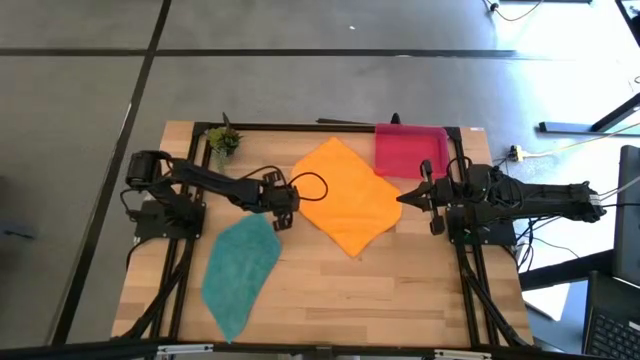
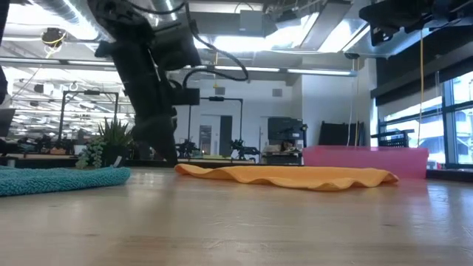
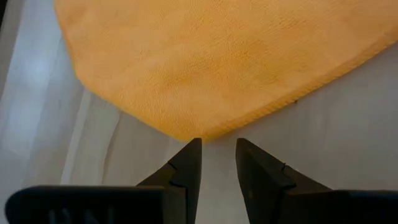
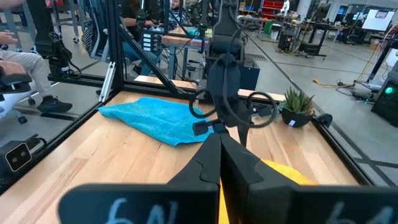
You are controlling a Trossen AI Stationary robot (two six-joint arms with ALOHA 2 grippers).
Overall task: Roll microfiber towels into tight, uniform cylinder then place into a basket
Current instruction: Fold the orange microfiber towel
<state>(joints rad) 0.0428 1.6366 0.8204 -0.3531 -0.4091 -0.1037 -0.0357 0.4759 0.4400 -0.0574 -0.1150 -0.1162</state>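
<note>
At the orange towel's (image 1: 348, 207) left corner, your left tool (image 3: 217, 148) hangs low over the worktop (image 1: 400, 290) with its fingers spread, the corner tip lying just ahead of the gap and not yet pinched. You look to be at the very start: neither towel is rolled. Next, ease forward, close on that corner and begin the roll. The teal towel (image 1: 238, 272) lies flat nearby; the basket (image 1: 411, 149) touches the orange towel's far edge. Your right tool (image 1: 403, 199) waits pressed together high above the worktop.
</note>
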